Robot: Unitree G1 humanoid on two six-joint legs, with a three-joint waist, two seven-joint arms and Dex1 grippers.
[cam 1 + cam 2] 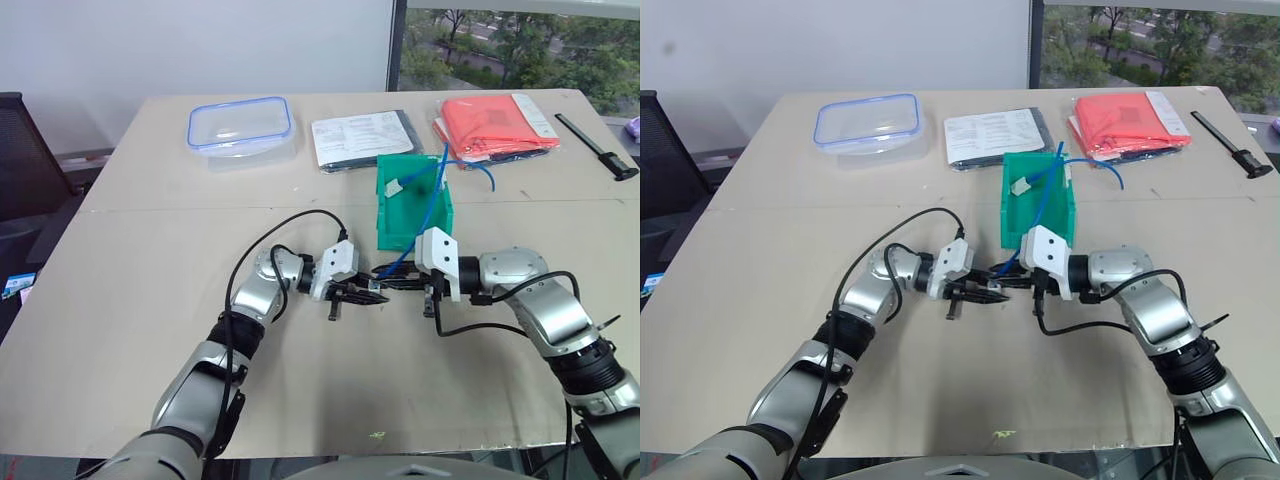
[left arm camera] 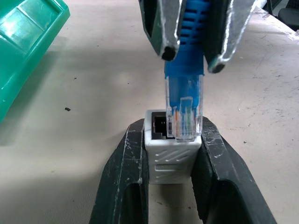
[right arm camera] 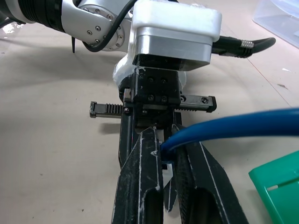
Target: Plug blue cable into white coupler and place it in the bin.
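Observation:
My two grippers meet tip to tip just in front of the green bin. The left gripper is shut on the white coupler, with its dark socket facing the other hand. My right gripper is shut on the blue cable just behind its clear plug. The plug tip sits at the socket mouth, off to one side; I cannot tell whether it has gone in. From the right gripper the cable arcs up and over the bin, ending near its far edge.
Inside the bin lies a small white piece with blue cable on it. Along the far edge are a clear box with a blue rim, papers, an orange folder and a black tool.

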